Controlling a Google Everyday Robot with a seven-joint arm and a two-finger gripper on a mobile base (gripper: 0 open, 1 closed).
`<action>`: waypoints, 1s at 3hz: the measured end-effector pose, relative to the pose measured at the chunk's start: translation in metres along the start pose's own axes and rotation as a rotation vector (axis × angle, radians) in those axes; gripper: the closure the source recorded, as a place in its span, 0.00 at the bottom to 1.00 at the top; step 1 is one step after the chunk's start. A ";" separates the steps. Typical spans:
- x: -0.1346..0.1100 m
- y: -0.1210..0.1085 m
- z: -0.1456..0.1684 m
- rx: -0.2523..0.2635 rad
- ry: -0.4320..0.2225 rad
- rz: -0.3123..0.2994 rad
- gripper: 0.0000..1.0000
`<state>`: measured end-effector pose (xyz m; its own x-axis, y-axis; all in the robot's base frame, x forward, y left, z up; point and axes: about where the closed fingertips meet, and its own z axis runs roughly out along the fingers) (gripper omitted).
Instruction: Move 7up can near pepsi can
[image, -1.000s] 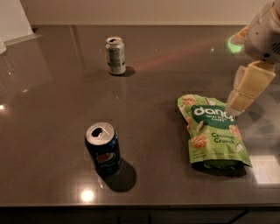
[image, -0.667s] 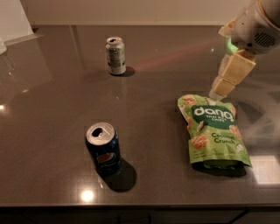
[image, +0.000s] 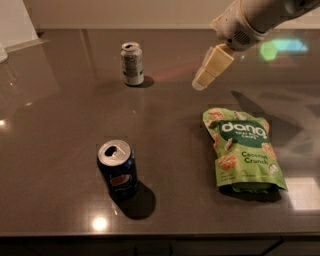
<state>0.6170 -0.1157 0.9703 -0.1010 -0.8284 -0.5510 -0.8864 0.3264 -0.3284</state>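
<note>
Pincer shifted leftward, right of 7up can

Glossy dark tabletop reflecting lights, shiny metal 7up can and pepsi can, glossy plastic Dang Coconut Crunch bag, smooth cream plastic-looking gripper hovering just beyond the bag.

White rounded arm, small dotted vent near the wrist — cream-yellow tapered end effector at upper right
</note>
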 end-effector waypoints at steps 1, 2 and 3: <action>-0.019 -0.018 0.042 0.017 -0.070 0.033 0.00; -0.035 -0.033 0.075 0.018 -0.127 0.096 0.00; -0.055 -0.044 0.104 -0.011 -0.172 0.180 0.00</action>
<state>0.7089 -0.0371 0.9352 -0.1799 -0.6678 -0.7222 -0.8659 0.4559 -0.2058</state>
